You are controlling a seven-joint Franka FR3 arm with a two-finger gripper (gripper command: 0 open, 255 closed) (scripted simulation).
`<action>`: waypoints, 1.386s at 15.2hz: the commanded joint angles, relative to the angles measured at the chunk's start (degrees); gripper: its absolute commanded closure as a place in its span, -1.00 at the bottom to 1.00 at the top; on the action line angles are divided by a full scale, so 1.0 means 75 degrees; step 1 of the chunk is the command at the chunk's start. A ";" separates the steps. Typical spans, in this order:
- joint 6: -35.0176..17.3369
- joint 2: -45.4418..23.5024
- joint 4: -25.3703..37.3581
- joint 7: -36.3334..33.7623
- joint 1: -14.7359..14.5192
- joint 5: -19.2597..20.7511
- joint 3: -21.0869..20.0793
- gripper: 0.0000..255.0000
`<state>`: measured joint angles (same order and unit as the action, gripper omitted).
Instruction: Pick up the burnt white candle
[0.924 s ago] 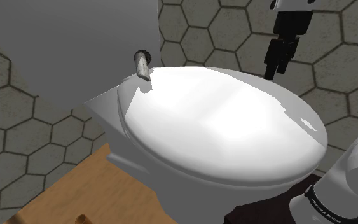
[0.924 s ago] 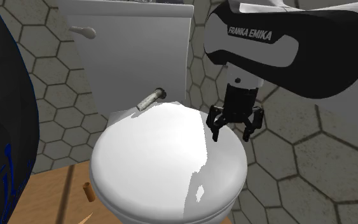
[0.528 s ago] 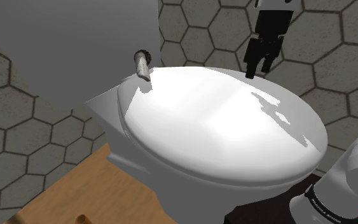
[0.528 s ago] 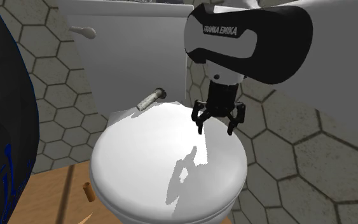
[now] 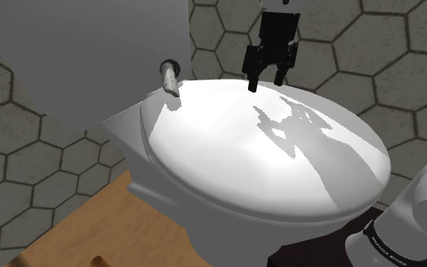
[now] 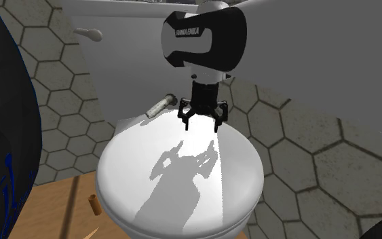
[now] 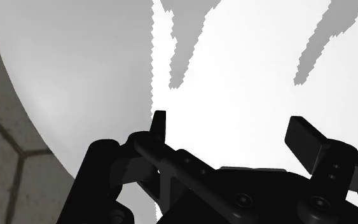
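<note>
White lid (image 5: 227, 155) of the toilet carries the candle (image 5: 171, 78) at its back edge by the tank (image 5: 90, 53). The candle is a pale grey-beige stick with a dark end. The gripper (image 5: 265, 82) hangs over the lid's back edge, apart from the candle, fingers spread. A moment ago it stood past the lid's edge, further toward the shoulder view's right.

In the second exterior view the gripper (image 6: 201, 125) is near the candle (image 6: 159, 106), on its right. Its shadow has shifted onto the lid's (image 6: 125, 166) middle.

In the wrist view the gripper's (image 7: 231, 133) fingers stand wide apart above the lid (image 7: 247, 70).
</note>
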<state>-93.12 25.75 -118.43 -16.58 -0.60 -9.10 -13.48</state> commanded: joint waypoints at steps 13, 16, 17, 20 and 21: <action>-0.0237 -0.4143 0.4348 -0.3473 -0.0287 0.1660 -0.1545 -1.00; 0.0114 -0.5277 0.5794 -0.4141 -0.0678 0.2324 -0.1645 -1.00; 0.0285 -0.5690 0.6364 -0.4335 -0.0856 0.2557 -0.1647 -1.00; 0.0812 -0.6741 0.7931 -0.4688 -0.1383 0.3095 -0.1566 -1.00; 0.0662 -0.6666 0.7709 -0.4692 -0.1342 0.3057 -0.1557 -1.00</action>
<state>-88.25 -23.22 -61.78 -51.26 -10.12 13.27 -25.28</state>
